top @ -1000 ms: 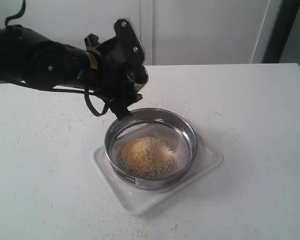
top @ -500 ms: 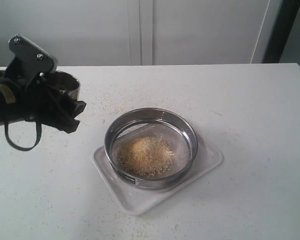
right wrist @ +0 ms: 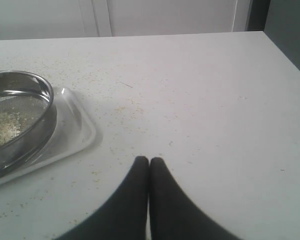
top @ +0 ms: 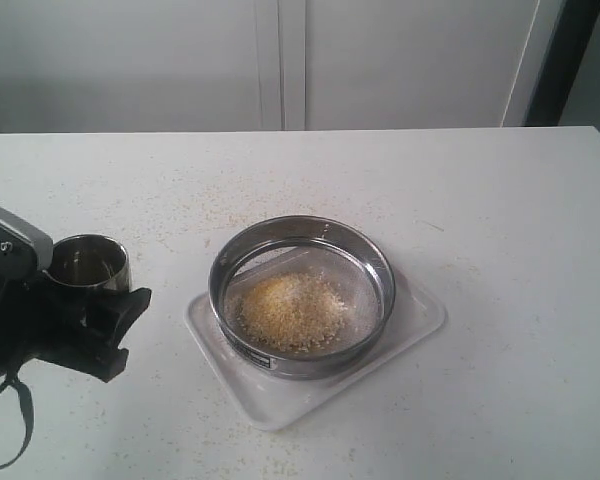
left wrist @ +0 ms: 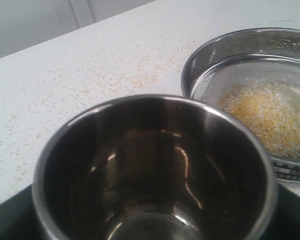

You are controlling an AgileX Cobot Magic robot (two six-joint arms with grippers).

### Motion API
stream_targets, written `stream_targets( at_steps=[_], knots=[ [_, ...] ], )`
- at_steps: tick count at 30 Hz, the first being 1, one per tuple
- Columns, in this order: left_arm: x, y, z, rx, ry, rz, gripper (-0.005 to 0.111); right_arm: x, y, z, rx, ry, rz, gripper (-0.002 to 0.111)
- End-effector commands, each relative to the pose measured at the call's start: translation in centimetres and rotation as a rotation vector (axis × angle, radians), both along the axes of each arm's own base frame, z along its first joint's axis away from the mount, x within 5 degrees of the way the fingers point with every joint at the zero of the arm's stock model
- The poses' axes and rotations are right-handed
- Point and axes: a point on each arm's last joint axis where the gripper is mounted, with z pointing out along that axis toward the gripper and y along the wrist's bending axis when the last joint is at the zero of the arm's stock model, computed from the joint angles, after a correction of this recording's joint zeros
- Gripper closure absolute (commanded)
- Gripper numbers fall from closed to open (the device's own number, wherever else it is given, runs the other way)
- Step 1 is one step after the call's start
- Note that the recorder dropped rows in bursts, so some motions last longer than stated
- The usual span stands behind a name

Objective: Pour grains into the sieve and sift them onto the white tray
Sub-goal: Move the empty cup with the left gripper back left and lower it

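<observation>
at the near left of the desk (top: 500, 250) is the left pincer (top: 108, 285). its jaws stand wide apart, with a small shiny steel cup (top: 88, 262) between them, and it has hold of that cup. the cup stands upright with its mouth up. seen from the left wrist, the cup looks empty, dark and shiny all the way down. i cannot tell if its bottom touches the desk.

the right pincer (right wrist: 149, 161) only shows in its own wrist view. its two black fingers (right wrist: 137, 190) are pressed tight together with nothing between them. it is over bare desk, well apart from the tray.

a bit farther in, near the middle of the desk, lies the white tray (top: 280, 405), turned so one corner points near. the sieve (top: 310, 365) sits flat on the tray, inside its rim, to the right of the cup and apart from it. a small label strip (top: 250, 352) is on the sieve's near wall. the grains (top: 290, 308) lie in a low yellow and pale heap on the mesh, more to the near left side of the sieve.

farther back, lots of tiny loose bits (top: 200, 200) are scattered over the desk, mostly on the left. behind the desk is a plain white wall (top: 380, 60).
</observation>
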Motion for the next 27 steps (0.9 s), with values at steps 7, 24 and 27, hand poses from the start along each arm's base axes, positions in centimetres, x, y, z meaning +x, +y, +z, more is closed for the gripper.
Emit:
stream_targets(
  at_steps=[7,24,27],
  knots=[
    [0.2,-1.1,-2.0,-0.051,-0.003,-0.096,0.107,0.0,0.0,0.0,0.001,-0.014,-0.003,0.108],
    [0.4,-1.6,-6.2,0.009,0.143,-0.136,0.107,0.0,0.0,0.0,0.001,-0.014,-0.003,0.108],
    [0.4,-1.7,-6.5,0.016,0.155,-0.144,0.107,0.0,0.0,0.0,0.001,-0.014,-0.003,0.108]
  ],
)
